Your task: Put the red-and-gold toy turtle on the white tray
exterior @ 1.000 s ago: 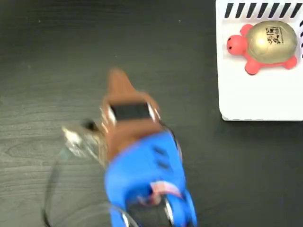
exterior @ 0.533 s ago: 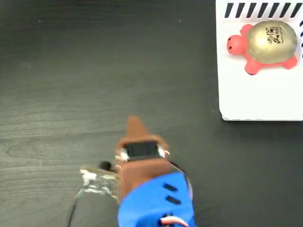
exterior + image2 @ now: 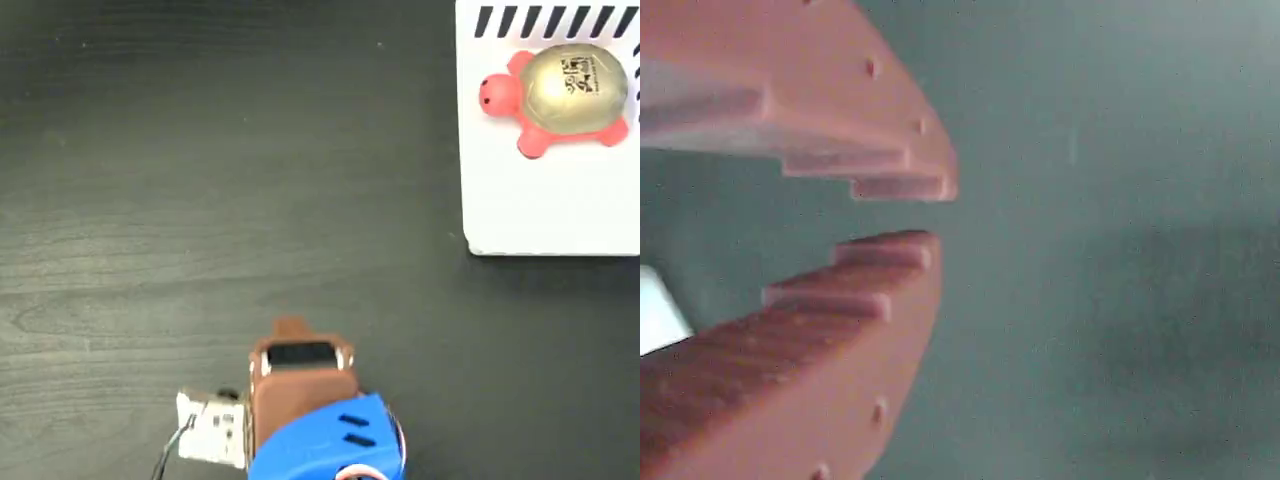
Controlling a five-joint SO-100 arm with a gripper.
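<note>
The red-and-gold toy turtle (image 3: pixel 560 97) sits on the white rectangular tray (image 3: pixel 540 215) beneath its black diagonal stripes — the dark print on its shell is unreadable. Well apart, the brown two-finger gripper (image 3: pixel 915 212) holds nothing, tips slightly parted.

My gripper (image 3: pixel 915 212) sits at the fixed view's bottom centre, empty, stepped tips nearly meeting across a narrow gap.

The arm (image 3: pixel 325 445) has a bright blue body with two small dark slots, and its front part is brown with a black rectangle between two silver screws. A white block with thin cables sits beside it. The fingers (image 3: pixel 870 270) are reddish-brown plastic with stepped teeth and small round holes.
</note>
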